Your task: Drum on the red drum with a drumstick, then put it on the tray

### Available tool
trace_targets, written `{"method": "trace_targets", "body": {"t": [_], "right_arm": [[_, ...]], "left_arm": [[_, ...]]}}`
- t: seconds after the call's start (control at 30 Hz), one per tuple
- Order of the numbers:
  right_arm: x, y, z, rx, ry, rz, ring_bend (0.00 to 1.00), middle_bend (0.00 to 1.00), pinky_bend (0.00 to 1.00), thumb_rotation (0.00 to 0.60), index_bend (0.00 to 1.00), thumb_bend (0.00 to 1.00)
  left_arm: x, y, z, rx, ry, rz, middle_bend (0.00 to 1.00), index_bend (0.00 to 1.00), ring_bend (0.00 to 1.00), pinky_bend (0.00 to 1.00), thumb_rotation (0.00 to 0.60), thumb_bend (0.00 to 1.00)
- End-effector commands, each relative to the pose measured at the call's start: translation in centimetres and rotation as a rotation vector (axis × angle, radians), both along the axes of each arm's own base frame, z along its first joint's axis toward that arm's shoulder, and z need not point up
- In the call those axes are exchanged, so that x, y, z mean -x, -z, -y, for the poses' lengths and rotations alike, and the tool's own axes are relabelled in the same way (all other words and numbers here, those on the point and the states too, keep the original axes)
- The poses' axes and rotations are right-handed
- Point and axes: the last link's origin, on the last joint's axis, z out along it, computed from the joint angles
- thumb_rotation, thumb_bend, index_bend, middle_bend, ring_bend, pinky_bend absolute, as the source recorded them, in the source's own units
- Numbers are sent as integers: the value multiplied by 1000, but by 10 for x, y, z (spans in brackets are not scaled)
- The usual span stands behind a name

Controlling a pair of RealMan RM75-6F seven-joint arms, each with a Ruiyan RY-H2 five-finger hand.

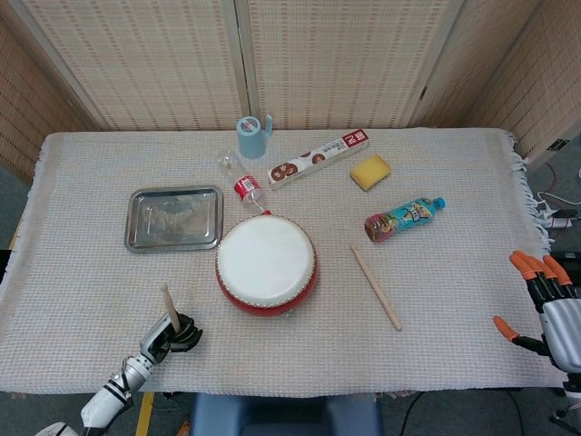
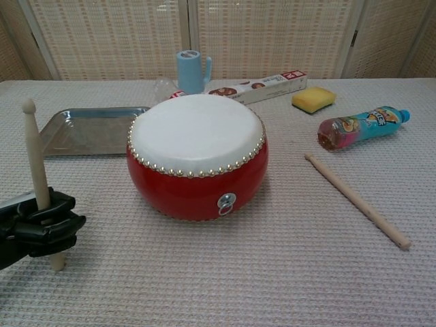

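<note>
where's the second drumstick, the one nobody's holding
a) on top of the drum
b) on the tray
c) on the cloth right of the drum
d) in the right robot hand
c: the loose drumstick lies flat on the cloth to the right of the red drum, touching nothing else.

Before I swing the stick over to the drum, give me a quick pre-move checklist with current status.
1. Left hand grips the held drumstick: ok, stick near upright.
2. Grip firmness: cannot tell.
3. Path from stick to red drum: ok, bare cloth between them.
4. Drumhead clear of objects: ok.
5. Tray free for the later drop-off: ok, nothing in it.
6. Right hand clear of the work: ok, at the table's right edge, fingers apart; spare drumstick lies untouched.
</note>
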Motion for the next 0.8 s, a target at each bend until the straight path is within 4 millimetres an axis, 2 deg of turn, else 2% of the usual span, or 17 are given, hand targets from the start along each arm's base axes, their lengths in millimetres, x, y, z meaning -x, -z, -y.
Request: {"method": "trace_targets", "body": {"t": [0.03,0.3,0.4,0.57,0.6,0.63,0.8], "right_arm": [[0,0,0,1,-3,1,0,55,0,600,0,234],[-1,-4,0,10,-19,-1,0,55,0,600,0,234],[-3,-8,2,30,-34,-8,0,55,0,600,0,234],[-4,-9,3,41,-40,-10,0,55,0,600,0,234],[-6,-10,6,49,-53,-13,0,55,0,600,0,234],[-8,-11,8,50,-61,-16,0,55,0,600,0,234],[-11,-9,10,47,-67,-20,0,55,0,600,0,233]], "left_arm": [[-1,-11,-5,-44,60,-57,1000,1000,1000,1000,600,863],[-9,-60,-30,-182,194,-253,1000,1000,1000,1000,600,861],[-11,-88,-46,-276,244,-404,1000,1000,1000,1000,600,859],[-13,-100,-54,-330,270,-516,1000,1000,1000,1000,600,856],[-13,-116,-68,-420,330,-673,1000,1000,1000,1000,600,855],[-18,-121,-75,-475,367,-776,1000,1000,1000,1000,600,854],[-44,-117,-82,-572,446,-1007,1000,1000,1000,1000,600,850]]}}
